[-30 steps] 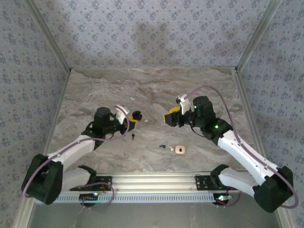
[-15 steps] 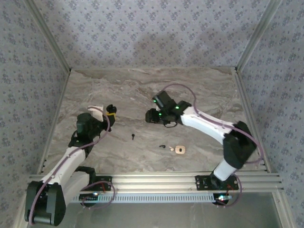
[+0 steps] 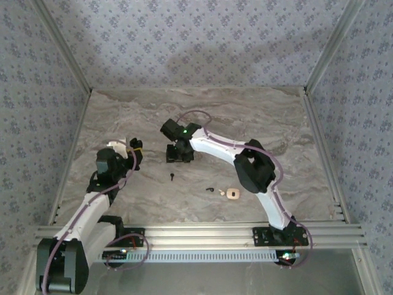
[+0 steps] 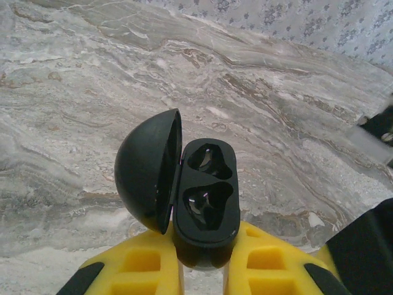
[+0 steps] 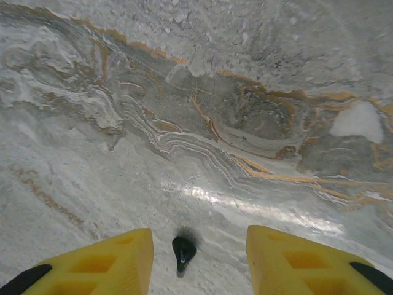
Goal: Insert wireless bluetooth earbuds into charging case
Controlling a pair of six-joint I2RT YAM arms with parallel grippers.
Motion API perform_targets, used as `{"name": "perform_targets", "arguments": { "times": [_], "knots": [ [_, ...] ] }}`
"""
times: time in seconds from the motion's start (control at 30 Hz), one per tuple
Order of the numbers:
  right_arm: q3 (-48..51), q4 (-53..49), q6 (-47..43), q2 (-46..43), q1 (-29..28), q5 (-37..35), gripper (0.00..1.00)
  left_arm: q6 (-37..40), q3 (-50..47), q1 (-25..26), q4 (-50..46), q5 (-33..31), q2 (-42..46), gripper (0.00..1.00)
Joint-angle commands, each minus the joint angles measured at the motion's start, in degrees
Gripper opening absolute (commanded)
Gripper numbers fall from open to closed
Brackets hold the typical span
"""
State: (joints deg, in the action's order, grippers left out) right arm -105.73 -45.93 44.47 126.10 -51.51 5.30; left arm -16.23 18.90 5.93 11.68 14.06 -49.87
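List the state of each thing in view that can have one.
charging case: lid open, both wells empty.
left gripper: shut on the charging case.
right gripper: open, fingers still above the first earbud, not touching it.
first earbud: loose, out of the case.
second earbud: loose, out of the case.

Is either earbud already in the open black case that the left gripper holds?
No, the charging case stands open with nothing inside it.
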Motion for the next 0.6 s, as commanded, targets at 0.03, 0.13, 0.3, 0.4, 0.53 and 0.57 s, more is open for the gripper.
{"name": "perform_targets", "arguments": {
  "times": [0.03, 0.13, 0.3, 0.4, 0.53, 0.57],
  "knots": [
    [-4.21, -6.94, -0.28, 3.73, -1.26, 1.00, 0.46, -1.04, 0.18, -0.75, 0.18, -0.26, 1.43, 0.14],
    [-4.48, -6.97, 0.14, 4.95, -1.71, 2.13, 0.44, -1.22, 0.05, -0.99, 0.49, -0.14, 1.54, 0.14],
    [-5.00, -6.97, 0.27, 6.55, -2.45, 4.08, 0.42, -1.35, -0.09, -1.34, 0.80, 0.17, 1.56, 0.14],
    [-5.01, -6.91, 0.27, 7.06, -2.80, 4.87, 0.41, -1.43, -0.43, -1.39, 1.12, 0.15, 1.83, 0.14],
    [-5.00, -6.89, 0.52, 7.66, -3.19, 5.68, 0.40, -1.49, -0.61, -1.65, 1.33, 0.17, 2.04, 0.14],
    [-4.92, -6.95, 0.53, 7.74, -3.17, 5.69, 0.40, -1.52, -0.61, -1.63, 1.30, 0.15, 2.11, 0.14]
  ]
}}
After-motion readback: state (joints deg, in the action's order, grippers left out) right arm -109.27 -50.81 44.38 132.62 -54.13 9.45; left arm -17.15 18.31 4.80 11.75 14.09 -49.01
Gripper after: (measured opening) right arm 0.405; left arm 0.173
